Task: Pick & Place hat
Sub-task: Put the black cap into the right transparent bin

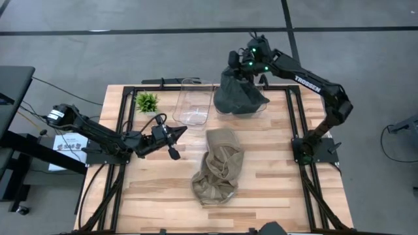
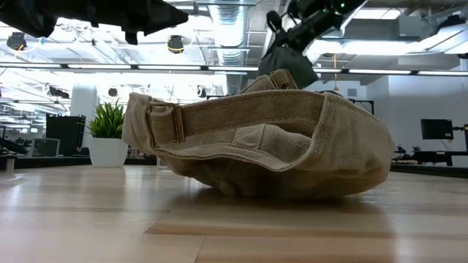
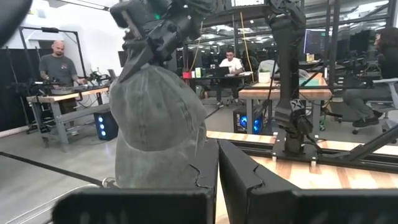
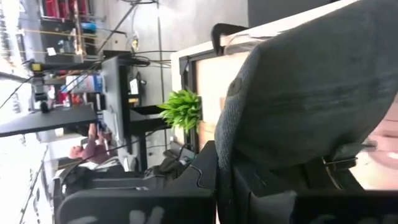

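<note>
A tan hat [image 1: 219,166] lies crumpled on the wooden table's middle, resting on its crown with the strap side up [image 2: 256,142]. No gripper touches it. A dark grey hat [image 1: 238,94] hangs from my right gripper [image 1: 245,65] over a clear bin [image 1: 261,109] at the far side. That gripper is shut on it. My left gripper [image 1: 181,130] hovers shut, with nothing held, left of the tan hat, pointing toward the bins [image 3: 217,162]. My right gripper pinches a bunch of the dark grey hat's cloth [image 4: 227,165] between its two fingers, at the hat's upper end [image 3: 146,59]. The fingers slant downward from the far right. The hat hangs slack below them over the clear bin. Whether its lower end touches the bin does not show.
A second clear bin [image 1: 194,101] stands left of the first. A small green plant [image 1: 147,101] in a white pot [image 2: 107,151] sits at the far left of the table. Black rails [image 1: 124,124] run along the table's sides. People work at desks in the room behind.
</note>
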